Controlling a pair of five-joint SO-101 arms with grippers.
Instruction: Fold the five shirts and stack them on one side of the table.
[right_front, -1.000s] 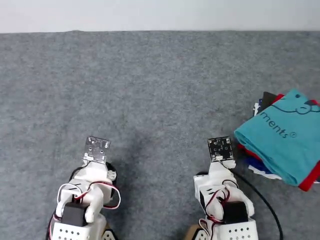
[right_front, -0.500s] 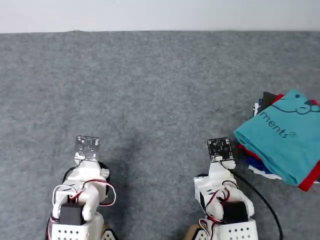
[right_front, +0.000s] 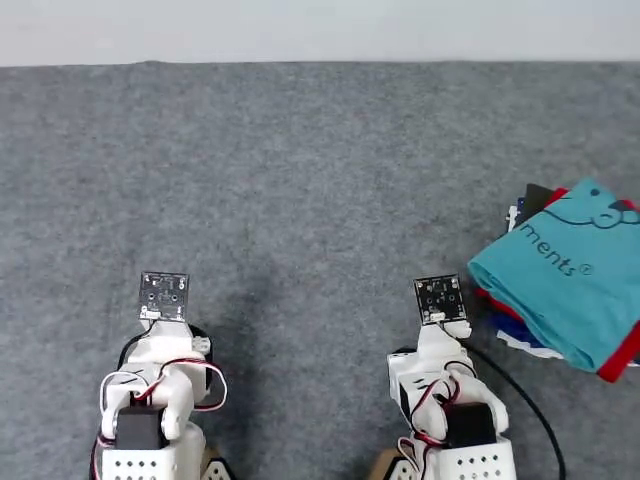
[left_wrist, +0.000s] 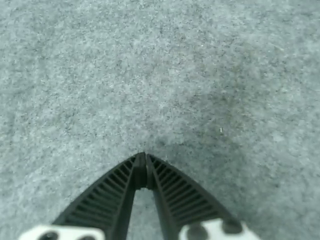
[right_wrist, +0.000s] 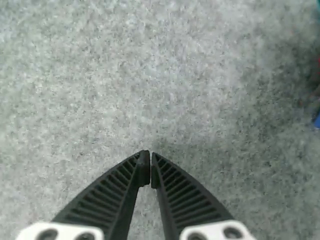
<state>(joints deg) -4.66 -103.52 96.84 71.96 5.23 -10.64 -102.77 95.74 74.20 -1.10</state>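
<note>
Teal-topped stack of shirts (right_front: 560, 290) looks finished, so the right end effector (right_wrist: 149, 157), near it, and the left end effector (left_wrist: 144, 160), farther off, rest clenched and empty.

Bright, even light covers the grey table (right_front: 320, 140), with only faint, soft shadows near its front.

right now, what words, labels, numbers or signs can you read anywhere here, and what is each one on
Teal shirt, on top of the folded stack: white lettering. Only the end of a word and a small circled mark show. The rest is folded under, so it can't be read whole.
Same shirt: dark outline drawing, no words.
Circuit boards on the arms: markings too small to read.
Grey table cover: no text.
</note>
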